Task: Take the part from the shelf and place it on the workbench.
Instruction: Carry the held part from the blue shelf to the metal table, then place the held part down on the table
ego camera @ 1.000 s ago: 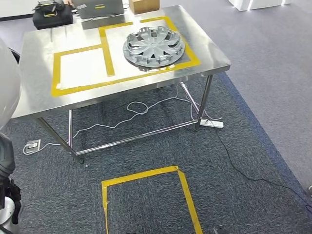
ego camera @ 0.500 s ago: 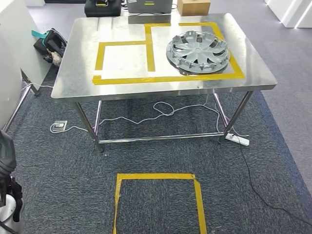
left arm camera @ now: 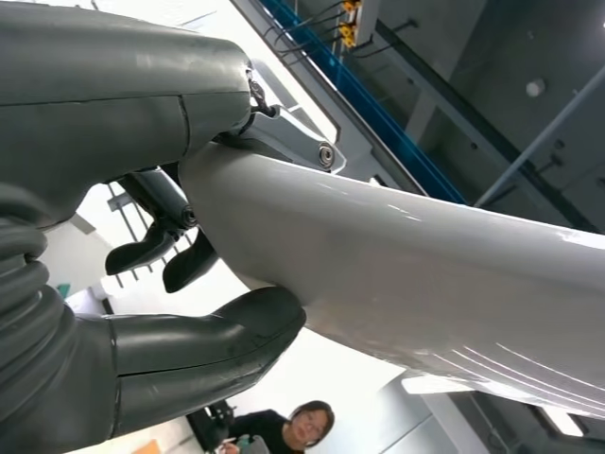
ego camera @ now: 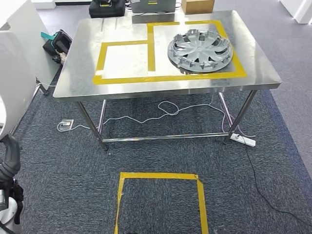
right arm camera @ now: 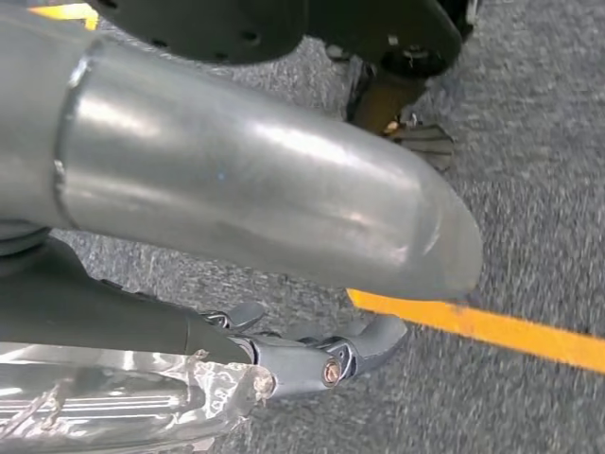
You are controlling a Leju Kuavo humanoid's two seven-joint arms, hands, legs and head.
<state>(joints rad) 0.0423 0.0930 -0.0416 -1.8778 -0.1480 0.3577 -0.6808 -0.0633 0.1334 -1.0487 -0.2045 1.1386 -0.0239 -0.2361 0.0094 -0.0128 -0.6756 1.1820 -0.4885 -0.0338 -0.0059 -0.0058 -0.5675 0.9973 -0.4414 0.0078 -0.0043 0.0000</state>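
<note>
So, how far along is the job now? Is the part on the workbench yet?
Done: the pickup, it seems. The left hand grips a large pale curved part, fingers over it. A hubcap lies in the right taped box of the workbench. Left: walk up and set the part down, probably in the left taped box.

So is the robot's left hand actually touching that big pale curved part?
Touching. In the left wrist view the left hand grips the pale curved part, thumb pressed against its underside.
</note>
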